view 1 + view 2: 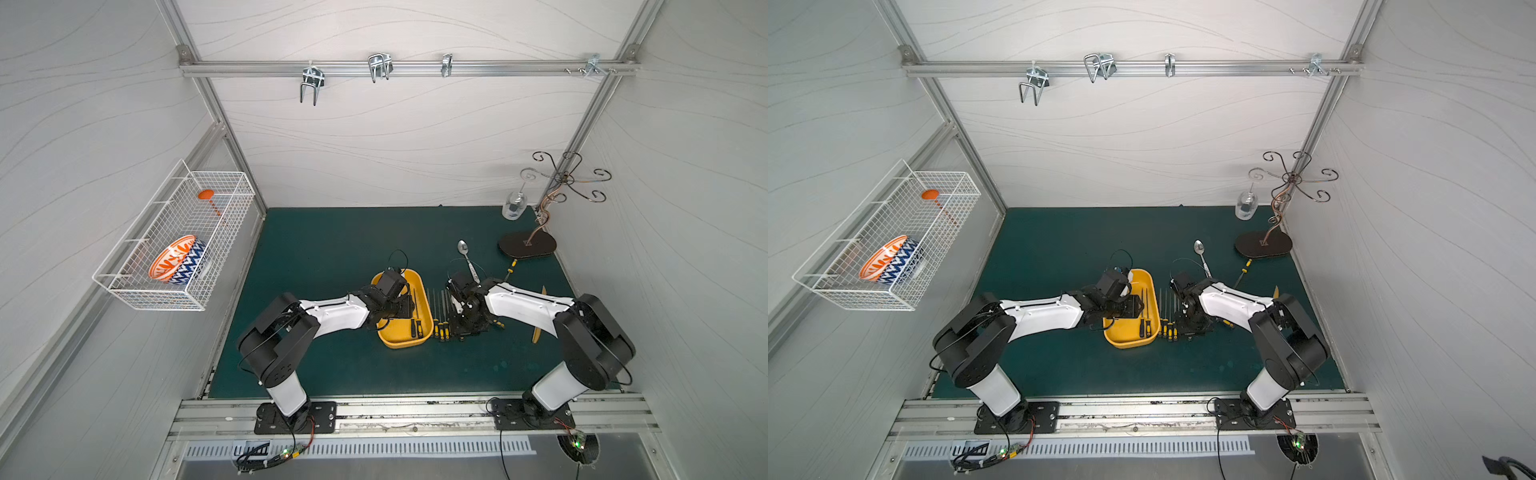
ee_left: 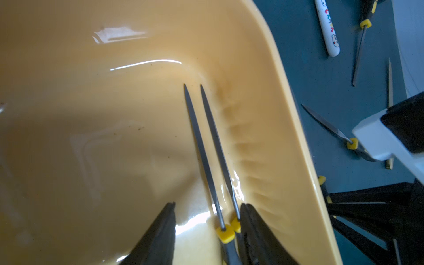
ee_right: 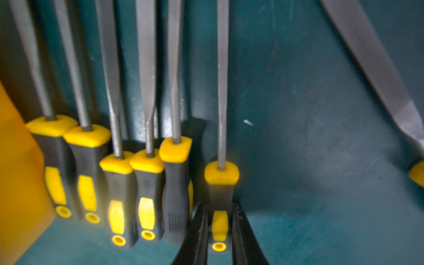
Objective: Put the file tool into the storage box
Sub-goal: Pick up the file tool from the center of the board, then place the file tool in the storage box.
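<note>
Your top views look down from six o'clock on one whole cell, left wrist close over the storage box (image 2: 252, 114), right wrist close over neighbouring files (image 3: 146, 174).

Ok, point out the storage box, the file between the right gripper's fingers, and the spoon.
storage box (image 1: 399, 334): a top view, bare yellow floor.
file (image 3: 222, 175): right wrist view, yellow collar of its handle.
spoon (image 1: 462, 247): a top view, its bowl.

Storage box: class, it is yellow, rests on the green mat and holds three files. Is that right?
No. The storage box holds two files, not three; the left wrist view shows them side by side. It is yellow and rests on the green mat.
</note>
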Action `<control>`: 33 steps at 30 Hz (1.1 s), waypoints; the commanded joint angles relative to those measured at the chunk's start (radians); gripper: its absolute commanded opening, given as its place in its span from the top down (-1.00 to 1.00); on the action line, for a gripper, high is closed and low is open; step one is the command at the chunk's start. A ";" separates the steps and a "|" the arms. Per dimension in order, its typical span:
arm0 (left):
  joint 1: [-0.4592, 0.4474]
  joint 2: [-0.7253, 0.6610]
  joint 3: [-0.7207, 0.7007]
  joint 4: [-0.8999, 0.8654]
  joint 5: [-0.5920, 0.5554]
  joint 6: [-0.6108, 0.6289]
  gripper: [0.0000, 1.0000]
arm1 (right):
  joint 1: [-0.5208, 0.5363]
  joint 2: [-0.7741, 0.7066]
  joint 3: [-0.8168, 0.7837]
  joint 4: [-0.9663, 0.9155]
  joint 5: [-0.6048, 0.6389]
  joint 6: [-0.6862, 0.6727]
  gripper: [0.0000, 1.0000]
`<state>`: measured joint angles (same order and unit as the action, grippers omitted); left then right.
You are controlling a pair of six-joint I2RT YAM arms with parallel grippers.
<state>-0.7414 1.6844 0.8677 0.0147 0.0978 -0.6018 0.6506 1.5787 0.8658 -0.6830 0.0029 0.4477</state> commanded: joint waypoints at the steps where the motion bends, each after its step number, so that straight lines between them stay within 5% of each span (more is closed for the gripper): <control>1: 0.001 -0.036 0.056 0.037 0.034 0.014 -0.17 | -0.054 -0.096 -0.030 0.069 -0.079 0.006 0.91; 11: 0.002 -0.062 0.083 0.149 0.179 -0.003 -0.38 | -0.083 -0.309 -0.041 0.183 -0.400 -0.066 0.94; 28: 0.002 -0.058 0.078 0.189 0.209 -0.018 -0.39 | 0.096 -0.186 0.081 0.142 -0.338 -0.156 0.94; 30: 0.001 -0.051 0.081 0.187 0.213 -0.022 -0.17 | 0.098 -0.189 0.082 0.142 -0.331 -0.155 0.94; 33: 0.002 -0.045 0.071 0.179 0.209 -0.034 0.72 | 0.098 -0.198 0.076 0.146 -0.308 -0.147 0.94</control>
<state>-0.7357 1.6421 0.9215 0.1562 0.2981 -0.6304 0.7406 1.3918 0.9283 -0.5316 -0.3168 0.3149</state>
